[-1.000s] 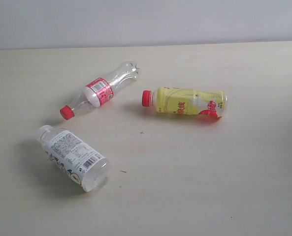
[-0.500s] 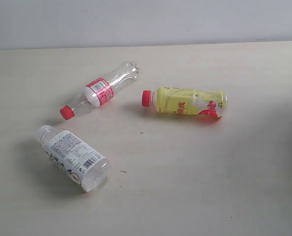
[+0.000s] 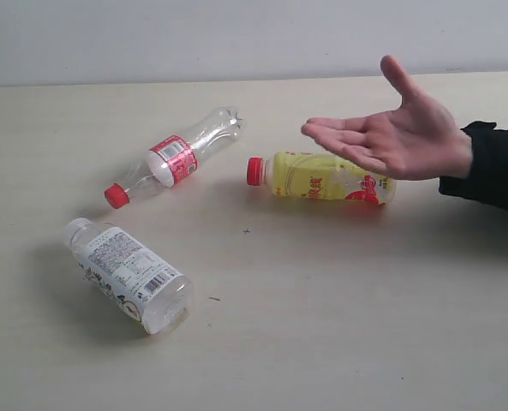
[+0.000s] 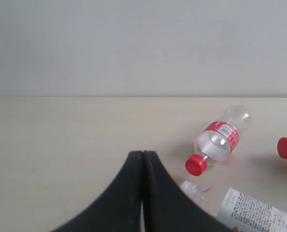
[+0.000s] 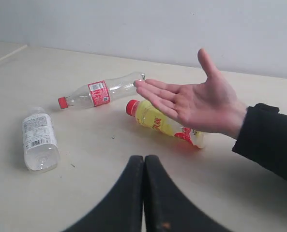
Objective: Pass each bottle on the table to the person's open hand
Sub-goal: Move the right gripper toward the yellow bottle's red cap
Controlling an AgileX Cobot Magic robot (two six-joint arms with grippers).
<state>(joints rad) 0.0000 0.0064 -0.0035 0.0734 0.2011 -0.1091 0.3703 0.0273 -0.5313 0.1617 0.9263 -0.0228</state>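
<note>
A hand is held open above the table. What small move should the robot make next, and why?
Probably open the right gripper and reach for the yellow bottle: that gripper is shut and empty, and this bottle lies on the table closest to the hand.

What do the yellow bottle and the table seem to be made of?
The yellow bottle: probably plastic, glossy; highlights shine on its printed body. The table: smooth, matte, pale beige, perhaps laminate or painted wood; no grain shows, so I cannot tell.
</note>
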